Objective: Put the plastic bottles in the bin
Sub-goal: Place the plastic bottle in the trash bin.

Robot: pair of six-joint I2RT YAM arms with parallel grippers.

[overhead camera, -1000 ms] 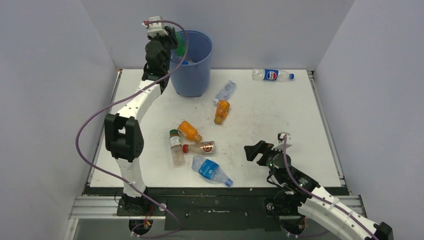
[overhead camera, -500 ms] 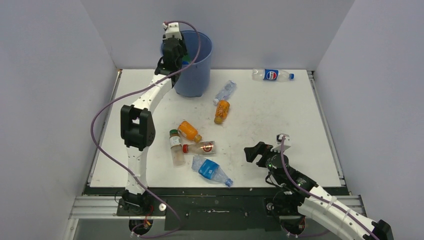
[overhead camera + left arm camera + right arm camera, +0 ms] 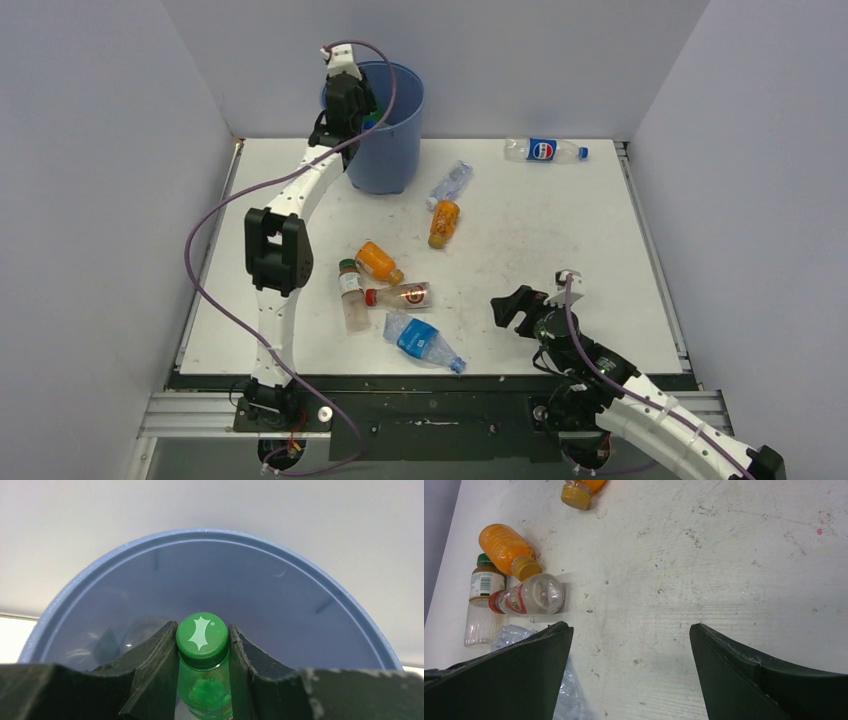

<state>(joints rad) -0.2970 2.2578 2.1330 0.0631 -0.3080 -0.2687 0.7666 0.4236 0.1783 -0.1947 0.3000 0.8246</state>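
At the far edge of the white tabletop (image 3: pixel 560 220), just left of centre, you have the blue bin (image 3: pixel 395 140) standing upright with its mouth open. Your left arm (image 3: pixel 290 200) stretches from the near-left edge up to the bin's left rim.

Left claw (image 3: pixel 201 627): closed narrow on the green bottle (image 3: pixel 204 690). In the wrist view both fingers (image 3: pixel 157 665) press against the neck just under the green cap, and the cap points towards the camera. The bottle is at the opening, not yet let go. A clear shape shows low inside the bin, too dim to name.

Right claw (image 3: pixel 630 626): low over the tabletop by the near edge, right of centre. Its jaws are spread wide, with only bare tabletop in the gap.

Seven bottles lie on their sides on the tabletop:
- blue-labelled bottle (image 3: pixel 420 340), crumpled, near the near edge at centre
- Pepsi bottle (image 3: pixel 545 150), at the far edge, right of centre, well apart from the rest
- pale bottle with a green cap (image 3: pixel 350 295), left of centre
- red-labelled bottle (image 3: pixel 400 296), just beside the pale one; you see its base end-on from the right wrist
- orange bottle (image 3: pixel 378 262), just beyond those two
- second orange bottle (image 3: pixel 444 222), mid-table
- clear crumpled bottle (image 3: pixel 450 183), just beyond it, near the bin's right side
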